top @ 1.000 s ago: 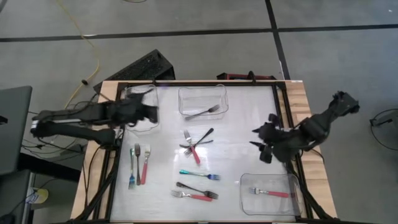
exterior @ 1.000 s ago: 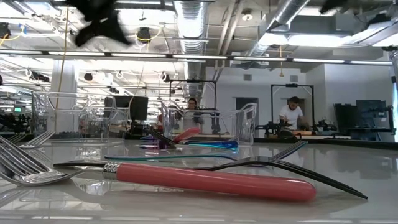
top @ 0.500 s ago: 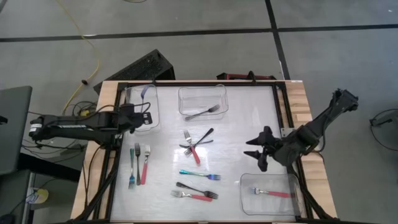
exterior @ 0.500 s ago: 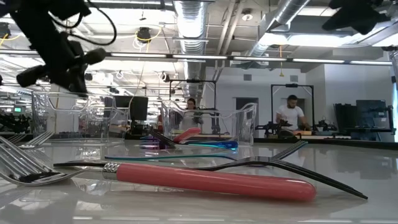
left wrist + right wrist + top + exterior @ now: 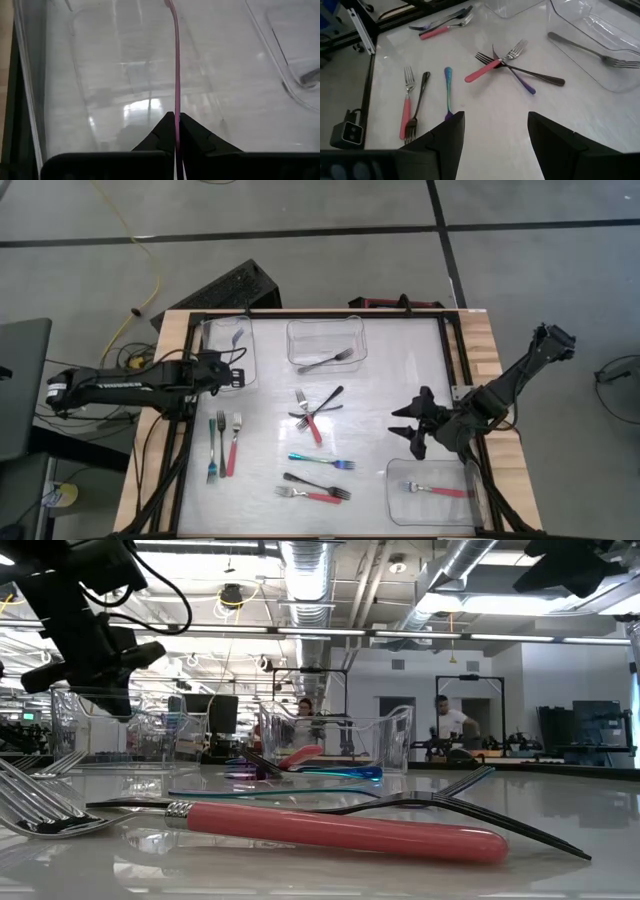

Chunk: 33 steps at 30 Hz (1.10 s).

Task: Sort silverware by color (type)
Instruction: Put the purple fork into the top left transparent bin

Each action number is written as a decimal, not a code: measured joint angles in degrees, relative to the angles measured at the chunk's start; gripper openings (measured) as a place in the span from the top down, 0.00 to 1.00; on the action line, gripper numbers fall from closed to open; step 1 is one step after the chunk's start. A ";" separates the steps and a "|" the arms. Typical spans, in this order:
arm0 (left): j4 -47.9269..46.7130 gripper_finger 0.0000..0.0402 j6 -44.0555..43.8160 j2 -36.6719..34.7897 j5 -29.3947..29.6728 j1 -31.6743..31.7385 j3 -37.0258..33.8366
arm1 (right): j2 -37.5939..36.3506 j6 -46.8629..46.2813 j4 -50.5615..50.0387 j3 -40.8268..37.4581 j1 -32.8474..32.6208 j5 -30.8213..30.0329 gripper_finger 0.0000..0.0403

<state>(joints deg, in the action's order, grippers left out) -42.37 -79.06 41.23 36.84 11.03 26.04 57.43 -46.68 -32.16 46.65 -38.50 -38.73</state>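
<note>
My left gripper (image 5: 237, 372) (image 5: 176, 120) is at the near end of the clear far-left tub (image 5: 212, 330), shut on a fork with a thin purple-pink handle (image 5: 236, 340) that reaches out over the tub. My right gripper (image 5: 408, 430) (image 5: 495, 125) hovers open over the table's right side, just beyond the near-right tub (image 5: 470, 515), which holds a red fork (image 5: 437, 490). Loose forks lie flat on the table: a crossed red, black and purple group (image 5: 315, 412), a teal, black and red group (image 5: 224, 444), a teal one (image 5: 320, 461), and a black and red pair (image 5: 315, 488). My left gripper pinches the fork's thin handle (image 5: 176, 107) between its two shut fingertips. The fingers lie along the handle, which runs straight out ahead of them over the tub floor. Whether the fork's far end touches the tub, I cannot tell.
The far-middle tub (image 5: 296, 330) holds a black fork (image 5: 328, 361). A black frame (image 5: 450, 360) runs round the white table top. Bare table lies between the crossed forks and my right gripper. People show in the room beyond the table.
My left gripper, with the fork, has come down over the far-left tub and drawn back toward the tub's near end. My right gripper has moved toward the table's near edge and a little left, staying open.
</note>
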 joint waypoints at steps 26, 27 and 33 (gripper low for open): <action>3.58 0.58 24.05 0.40 -5.07 -0.80 17.09 | -0.07 -0.24 1.46 0.00 0.00 1.48 0.41; 5.95 0.58 24.93 0.82 -6.64 -1.35 17.42 | -0.07 -0.24 1.46 0.00 0.00 1.48 0.41; 20.67 0.58 29.11 7.60 -10.50 -7.66 17.62 | -0.07 -0.25 2.58 0.00 1.17 1.36 0.41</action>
<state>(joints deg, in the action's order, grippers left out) -21.70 -49.95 48.84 26.34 3.37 43.66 57.36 -46.92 -29.58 46.65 -37.33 -37.37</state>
